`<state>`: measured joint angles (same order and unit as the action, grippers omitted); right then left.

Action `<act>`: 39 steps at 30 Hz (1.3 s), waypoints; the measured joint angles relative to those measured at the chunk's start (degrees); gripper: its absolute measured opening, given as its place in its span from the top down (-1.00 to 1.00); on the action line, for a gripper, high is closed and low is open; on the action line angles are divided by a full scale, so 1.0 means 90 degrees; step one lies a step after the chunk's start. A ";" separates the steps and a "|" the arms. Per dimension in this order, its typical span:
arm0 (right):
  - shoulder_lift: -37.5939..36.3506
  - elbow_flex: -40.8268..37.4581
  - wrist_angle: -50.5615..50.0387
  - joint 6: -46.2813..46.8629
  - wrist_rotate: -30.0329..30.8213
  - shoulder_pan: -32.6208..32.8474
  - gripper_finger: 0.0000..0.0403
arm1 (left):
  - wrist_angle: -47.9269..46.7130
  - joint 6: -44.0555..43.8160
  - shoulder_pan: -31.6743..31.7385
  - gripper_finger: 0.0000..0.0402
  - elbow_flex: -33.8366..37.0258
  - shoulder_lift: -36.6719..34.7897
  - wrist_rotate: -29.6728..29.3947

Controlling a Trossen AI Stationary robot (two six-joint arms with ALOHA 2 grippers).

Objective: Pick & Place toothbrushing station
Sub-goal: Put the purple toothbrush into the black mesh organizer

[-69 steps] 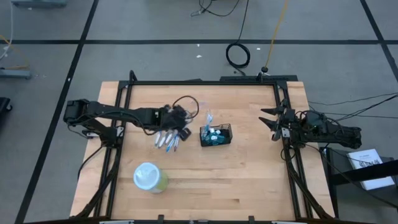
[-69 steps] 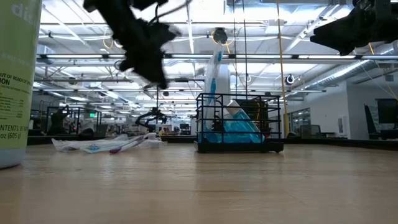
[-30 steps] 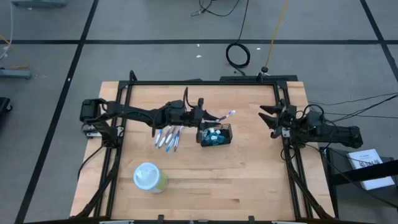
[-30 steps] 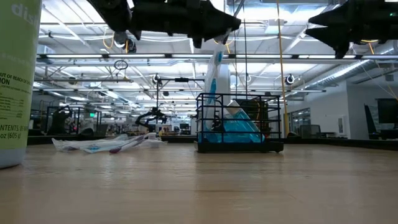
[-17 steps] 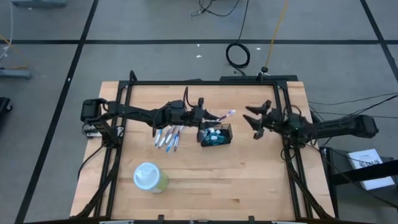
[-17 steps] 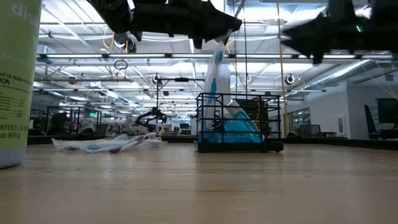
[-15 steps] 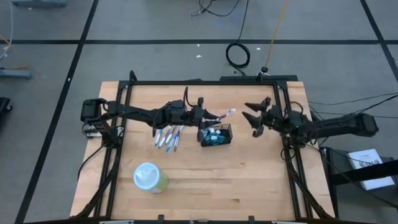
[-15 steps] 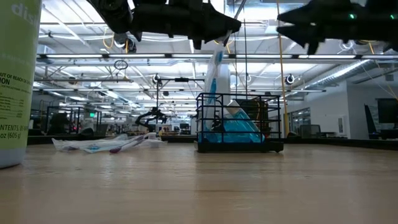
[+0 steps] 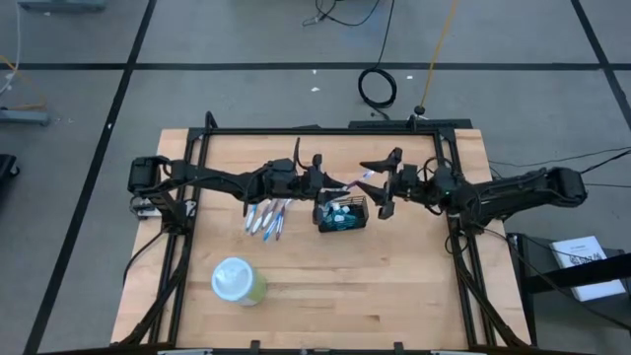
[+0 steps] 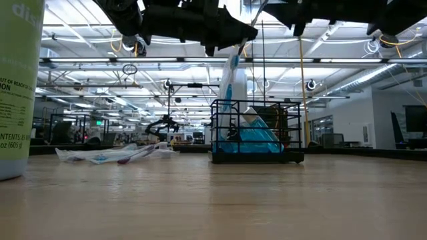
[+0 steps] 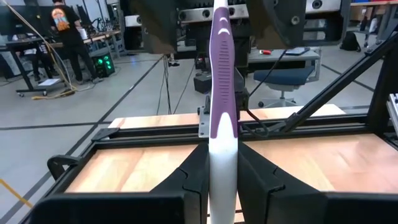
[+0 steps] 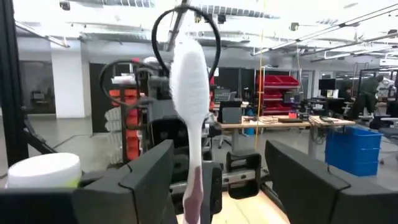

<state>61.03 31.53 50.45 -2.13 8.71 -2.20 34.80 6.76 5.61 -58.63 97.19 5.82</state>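
A purple-and-white toothbrush (image 9: 353,180) hangs level above the table's middle, with my left gripper (image 9: 323,181) shut on it. My right gripper (image 9: 375,185) stands open at the brush's far end. Its two fingers are on either side of the white brush head (image 12: 188,68) and touch nothing. Just below, the toothbrushing station (image 9: 365,215), a black wire caddy (image 10: 220,133), rests on the table. Inside it a toothbrush stands upright beside a blue tube. My left gripper pinches the toothbrush's white handle end (image 11: 222,168) between its two fingers. The fingers come level from the table's left and lie along the brush. The brush sticks straight out past the fingertips toward the table's right, lifted clear above the caddy.
Several loose toothbrushes (image 9: 264,221) lie on the table left of the caddy, under my left arm. A pale-green canister with a whitish top (image 9: 237,281) stands near the front left. Black frame rails run along the table's left, right and far edges.
My right gripper has travelled from the table's right edge toward the left and a little upward. Its open fingers have come around the brush head. My left gripper has lifted the toothbrush and carried it toward the right.
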 joint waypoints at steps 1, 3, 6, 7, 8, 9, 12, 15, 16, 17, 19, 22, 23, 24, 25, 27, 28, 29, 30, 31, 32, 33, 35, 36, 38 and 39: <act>0.0044 -0.0002 0.0065 -0.0023 0.0000 0.0000 -0.21 | -0.0017 0.0000 0.0000 0.73 0.0000 0.0000 0.0000; 0.0110 -0.0007 0.0152 -0.0032 -0.0008 0.0000 -0.19 | -0.0042 0.0015 0.0000 0.73 0.0000 0.0000 0.0000; 0.0082 -0.0005 0.0352 -0.0009 -0.0163 -0.0002 -0.13 | -0.0070 0.0029 -0.0002 0.73 0.0001 0.0000 -0.0040; 0.0081 -0.0004 0.0341 -0.0002 -0.0165 -0.0002 -0.10 | -0.0077 0.0035 -0.0001 0.73 0.0000 0.0000 -0.0087; 0.0090 -0.0005 0.0310 0.0003 -0.0170 0.0000 -0.06 | -0.0086 0.0036 0.0000 0.73 0.0000 0.0000 -0.0115; 0.0097 -0.0007 0.0286 0.0003 -0.0170 0.0001 -0.02 | -0.0089 0.0039 0.0000 0.73 0.0000 0.0000 -0.0125; 0.0086 -0.0007 0.0337 0.0076 -0.0167 0.0007 0.13 | -0.0089 0.0053 0.0000 0.73 0.0000 0.0000 -0.0151; 0.0093 -0.0007 0.0306 0.0126 -0.0169 0.0005 0.31 | -0.0089 0.0053 0.0000 0.73 0.0000 0.0000 -0.0151; 0.0093 -0.0007 0.0308 0.0116 -0.0170 0.0005 0.37 | -0.0089 0.0048 0.0000 0.73 0.0002 0.0000 -0.0151; 0.0092 -0.0007 0.0323 0.0114 -0.0170 0.0005 0.44 | -0.0089 0.0046 0.0000 0.73 0.0002 0.0000 -0.0151; 0.0088 -0.0007 0.0324 0.0113 -0.0168 0.0005 0.57 | -0.0089 0.0045 0.0000 0.73 0.0001 0.0000 -0.0151; 0.0069 -0.0007 0.0318 0.0030 -0.0175 0.0007 0.79 | -0.0089 0.0083 0.0000 0.73 0.0000 0.0000 -0.0153; 0.0069 -0.0007 0.0319 -0.0008 -0.0184 0.0007 0.86 | -0.0088 0.0102 0.0001 0.73 0.0000 0.0000 -0.0159; 0.0068 -0.0007 0.0319 -0.0027 -0.0192 0.0007 0.93 | -0.0087 0.0138 0.0002 0.72 0.0000 0.0000 -0.0164; 0.0057 -0.0007 0.0311 -0.0048 -0.0199 0.0007 0.95 | -0.0089 0.0189 -0.0006 0.69 0.0000 0.0000 -0.0171; 0.0041 -0.0007 0.0308 -0.0060 -0.0196 0.0007 0.94 | -0.0075 0.0232 -0.0052 0.60 0.0000 -0.0011 -0.0255; 0.0036 -0.0007 0.0316 -0.0052 -0.0190 0.0007 0.93 | -0.0120 0.0154 -0.0094 0.54 0.0000 -0.0060 -0.0423; 0.0014 -0.0007 0.0304 -0.0035 -0.0171 0.0005 0.93 | -0.0198 0.0119 -0.0139 0.47 0.0000 -0.0118 -0.0636; -0.0017 -0.0008 0.0289 -0.0038 -0.0166 0.0005 0.94 | -0.0300 0.0121 -0.0187 0.39 0.0002 -0.0207 -0.0823; -0.0049 -0.0007 0.0283 -0.0050 -0.0165 0.0005 0.95 | -0.0457 0.0136 -0.0233 0.31 0.0001 -0.0325 -0.0994; -0.0068 -0.0007 0.0283 -0.0072 -0.0165 0.0005 0.96 | -0.0576 0.0144 -0.0294 0.23 0.0002 -0.0434 -0.1165; -0.0091 -0.0007 0.0270 -0.0106 -0.0165 0.0005 0.96 | -0.0676 0.0150 -0.0358 0.14 0.0002 -0.0551 -0.1304; -0.0153 -0.0010 0.0192 -0.0160 -0.0146 0.0005 0.96 | -0.0914 0.0140 -0.0492 -0.04 0.0000 -0.0793 -0.1489; -0.0176 -0.0010 0.0205 -0.0169 -0.0143 0.0005 0.96 | -0.1063 0.0129 -0.0564 -0.12 0.0001 -0.0925 -0.1492; -0.0283 -0.0009 0.0125 -0.0176 -0.0144 0.0005 0.96 | -0.1490 0.0121 -0.0700 -0.26 0.0002 -0.1317 -0.1487; -0.0348 0.0018 -0.0039 -0.0175 -0.0142 0.0005 0.96 | -0.1771 0.0121 -0.0765 -0.32 0.0002 -0.1556 -0.1488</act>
<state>57.90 31.69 50.10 -3.70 7.43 -2.15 18.86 7.86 -1.28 -58.61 83.18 -7.56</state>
